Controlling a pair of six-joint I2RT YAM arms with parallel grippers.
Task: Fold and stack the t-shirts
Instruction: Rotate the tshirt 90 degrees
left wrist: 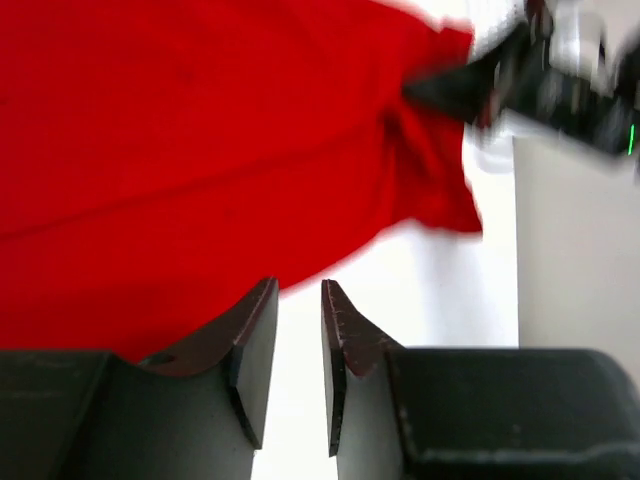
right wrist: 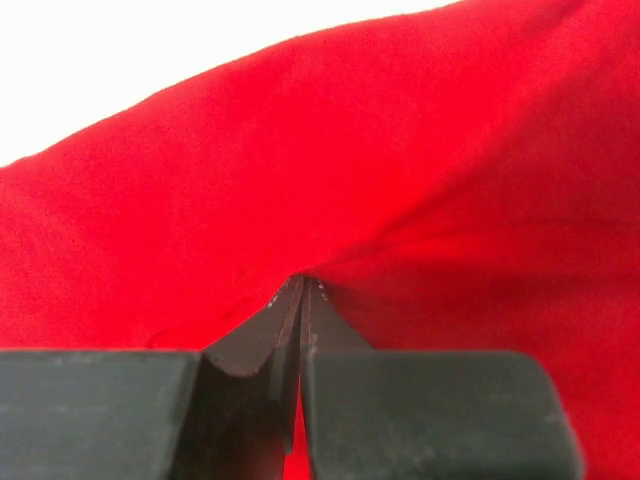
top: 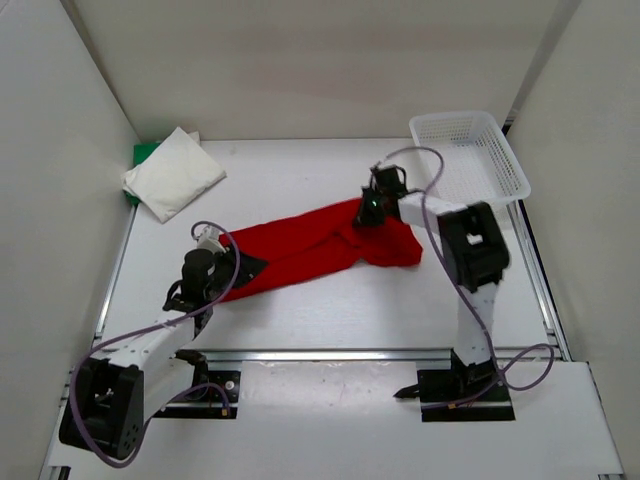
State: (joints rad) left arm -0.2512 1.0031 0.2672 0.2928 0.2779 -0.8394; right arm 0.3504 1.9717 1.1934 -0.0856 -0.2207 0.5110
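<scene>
The red t-shirt (top: 320, 250) lies bunched in a long band across the middle of the table. My right gripper (top: 370, 208) is shut on a fold at its far right part; in the right wrist view the jaws (right wrist: 303, 283) pinch red cloth (right wrist: 400, 150). My left gripper (top: 243, 266) is at the shirt's left end. Its jaws (left wrist: 298, 285) stand a narrow gap apart with bare table between them and the red cloth (left wrist: 200, 130) just beyond. The white t-shirt (top: 172, 176) lies folded on the green t-shirt (top: 145, 152) at the back left.
A white mesh basket (top: 470, 155) stands at the back right corner. White walls close in the table on the left, back and right. The right arm (left wrist: 560, 80) shows blurred in the left wrist view.
</scene>
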